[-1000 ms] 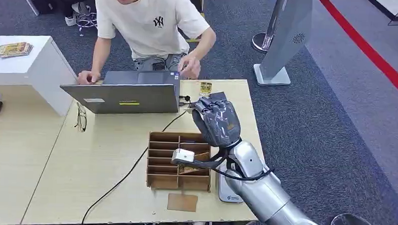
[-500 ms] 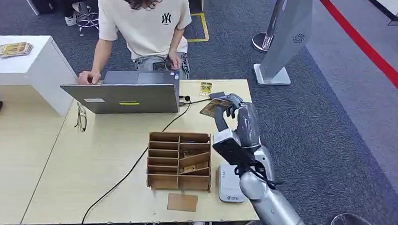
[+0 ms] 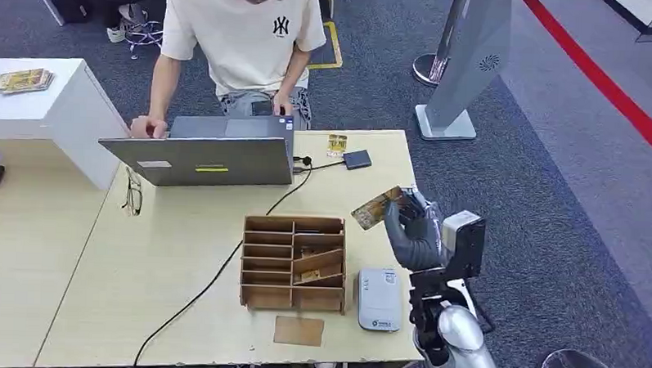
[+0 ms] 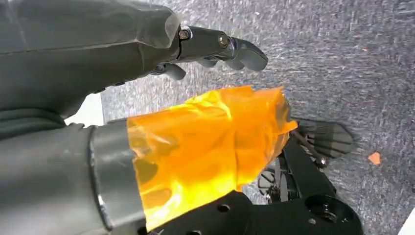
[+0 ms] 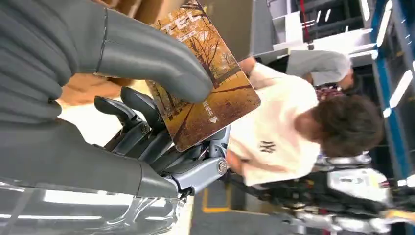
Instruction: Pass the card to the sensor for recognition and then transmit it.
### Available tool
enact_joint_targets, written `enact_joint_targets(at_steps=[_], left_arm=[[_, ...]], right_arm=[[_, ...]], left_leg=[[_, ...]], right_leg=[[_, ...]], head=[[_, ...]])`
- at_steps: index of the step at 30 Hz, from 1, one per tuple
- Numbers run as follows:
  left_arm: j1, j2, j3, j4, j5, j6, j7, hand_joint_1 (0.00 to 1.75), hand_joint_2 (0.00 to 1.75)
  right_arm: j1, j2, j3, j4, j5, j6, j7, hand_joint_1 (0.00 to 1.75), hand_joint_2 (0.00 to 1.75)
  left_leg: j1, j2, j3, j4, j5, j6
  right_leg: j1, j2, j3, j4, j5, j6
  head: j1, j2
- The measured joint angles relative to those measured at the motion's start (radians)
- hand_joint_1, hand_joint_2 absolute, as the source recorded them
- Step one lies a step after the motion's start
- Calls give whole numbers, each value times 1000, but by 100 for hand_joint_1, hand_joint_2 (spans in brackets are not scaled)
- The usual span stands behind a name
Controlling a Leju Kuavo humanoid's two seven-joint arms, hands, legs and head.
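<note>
My right hand (image 3: 415,232) hovers at the table's right edge, above and just beyond the grey-white sensor (image 3: 378,298). It pinches an autumn-tree picture card (image 3: 377,208) that sticks out toward the wooden organizer (image 3: 293,262). In the right wrist view the thumb (image 5: 147,54) presses the card (image 5: 210,93) against the dark fingers (image 5: 147,122) beneath it. My left hand (image 4: 195,98) hangs over grey carpet, its thumb wrapped in orange tape, fingers apart and holding nothing.
A person (image 3: 242,42) stands at the far side behind an open laptop (image 3: 209,151). A cable runs across the table (image 3: 140,267). A brown card (image 3: 299,330) lies by the front edge. A small dark box (image 3: 357,159) and glasses (image 3: 132,192) lie farther back.
My right hand has drawn back from the table's far end to its right edge near the sensor, still holding the card. The person is still leaning forward behind the laptop.
</note>
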Motion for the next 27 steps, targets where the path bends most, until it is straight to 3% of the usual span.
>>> enact_joint_targets(at_steps=[15,27], left_arm=[[23,-47,68,-89,45,-45,37,0,0],[37,-83,116,-183,45,-98,75,0,0]], right_arm=[[91,-24,-103,86,-8,-6,70,175,175],[133,-68,-111,173,-9,15,126,175,175]], left_leg=[[0,0,0,0,0,0],[0,0,0,0,0,0]], right_leg=[[0,0,0,0,0,0],[0,0,0,0,0,0]], head=[[0,0],[-1,0]])
